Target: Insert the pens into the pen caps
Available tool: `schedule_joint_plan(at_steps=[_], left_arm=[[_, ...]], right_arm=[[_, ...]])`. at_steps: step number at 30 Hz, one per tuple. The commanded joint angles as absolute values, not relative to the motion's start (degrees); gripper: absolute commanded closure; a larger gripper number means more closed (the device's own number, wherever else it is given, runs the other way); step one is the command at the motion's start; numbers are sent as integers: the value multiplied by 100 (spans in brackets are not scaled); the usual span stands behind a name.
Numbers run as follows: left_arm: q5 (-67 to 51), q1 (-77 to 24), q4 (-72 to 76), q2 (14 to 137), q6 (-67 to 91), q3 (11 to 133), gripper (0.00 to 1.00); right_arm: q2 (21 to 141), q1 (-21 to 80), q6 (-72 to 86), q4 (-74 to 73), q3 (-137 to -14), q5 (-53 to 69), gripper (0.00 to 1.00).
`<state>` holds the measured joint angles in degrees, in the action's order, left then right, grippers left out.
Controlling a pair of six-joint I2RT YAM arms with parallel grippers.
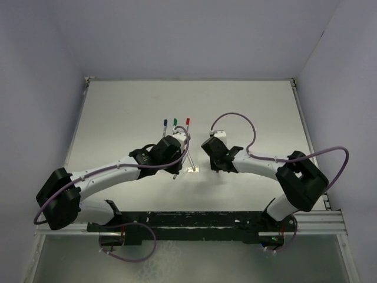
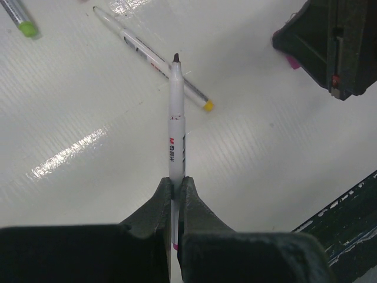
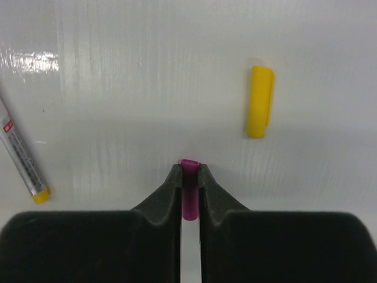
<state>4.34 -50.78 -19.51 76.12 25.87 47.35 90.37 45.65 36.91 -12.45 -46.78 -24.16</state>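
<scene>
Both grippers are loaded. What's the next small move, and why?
Probably bring the right gripper with its magenta cap toward the bare tip of the pen clamped in the left gripper, and line the two up. Each is held in shut fingers, apart from the other, so nothing is inserted yet.

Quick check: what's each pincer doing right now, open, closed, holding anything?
Left pincer: closed, holding an uncapped pen.
Right pincer: closed, holding the magenta cap.
</scene>
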Motion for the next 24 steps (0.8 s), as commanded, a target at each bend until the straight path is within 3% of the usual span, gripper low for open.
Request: schedule_joint_plan(at_steps=[1, 9, 24], left_arm=[[581, -5080, -1720, 7300, 2533, 4614, 100], [479, -5080, -1016, 7174, 2406, 4366, 100], [-944, -5079, 2256, 6905, 2184, 3518, 100]], right_arm=[[8289, 4626, 3755, -1178, -4486, -2245, 100], [6895, 4533, 3393, 120, -4178, -2600, 100], [5270, 4420, 2874, 4175, -2417, -2018, 100]])
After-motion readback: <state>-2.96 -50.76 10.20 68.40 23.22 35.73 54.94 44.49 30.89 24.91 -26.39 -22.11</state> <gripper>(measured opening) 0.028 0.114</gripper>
